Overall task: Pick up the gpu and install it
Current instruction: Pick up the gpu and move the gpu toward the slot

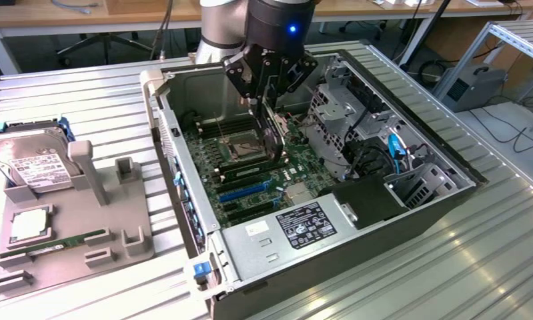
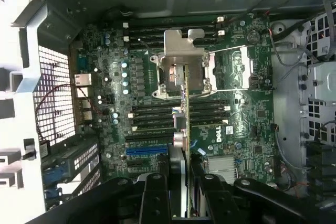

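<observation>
My gripper (image 1: 266,99) hangs inside the open computer case (image 1: 164,127), above the motherboard (image 1: 248,173), and is shut on the gpu (image 1: 271,133). The card hangs on edge below the fingers, reaching down toward the board near the processor socket (image 1: 245,143). In the wrist view the gpu (image 2: 184,124) shows as a thin green edge with a silver piece, running out from between the black fingers (image 2: 157,192) over the socket (image 2: 181,72) and the memory slots. My gripper (image 2: 181,184) clamps it from both sides. A blue expansion slot (image 2: 147,150) lies just beside the card's line.
On the exterior view's left a grey tray (image 1: 88,220) holds a silver hard drive (image 1: 31,163), a square chip (image 1: 31,223) and a narrow green memory stick (image 1: 57,243). Inside the case, a drive cage (image 1: 337,113), cables and a black box (image 1: 369,197) crowd the right side.
</observation>
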